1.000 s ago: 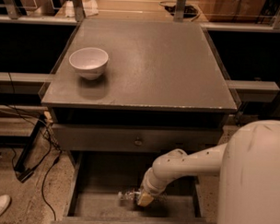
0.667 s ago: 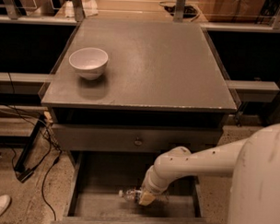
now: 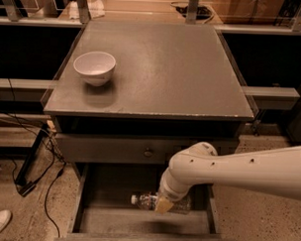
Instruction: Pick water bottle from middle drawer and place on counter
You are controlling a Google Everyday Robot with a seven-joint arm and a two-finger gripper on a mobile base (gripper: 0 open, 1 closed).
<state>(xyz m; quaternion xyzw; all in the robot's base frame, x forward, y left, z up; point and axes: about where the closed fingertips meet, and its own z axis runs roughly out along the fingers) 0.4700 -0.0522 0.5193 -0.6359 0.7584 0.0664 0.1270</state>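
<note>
1. Reaches into open middle drawer (image 3: 132, 222), gripper (image 3: 164, 204) down at water bottle (image 3: 145, 200).
2. Gripper clasps it.
3. Shows water bottle held sideways above drawer floor, cap leftward.

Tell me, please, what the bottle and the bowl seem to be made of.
The bottle: likely thin clear plastic; see-through, crinkled. The bowl: glazed ceramic or hard plastic; smooth, white, faintly shiny. The gripper is down in the drawer, at the bottle.
</note>
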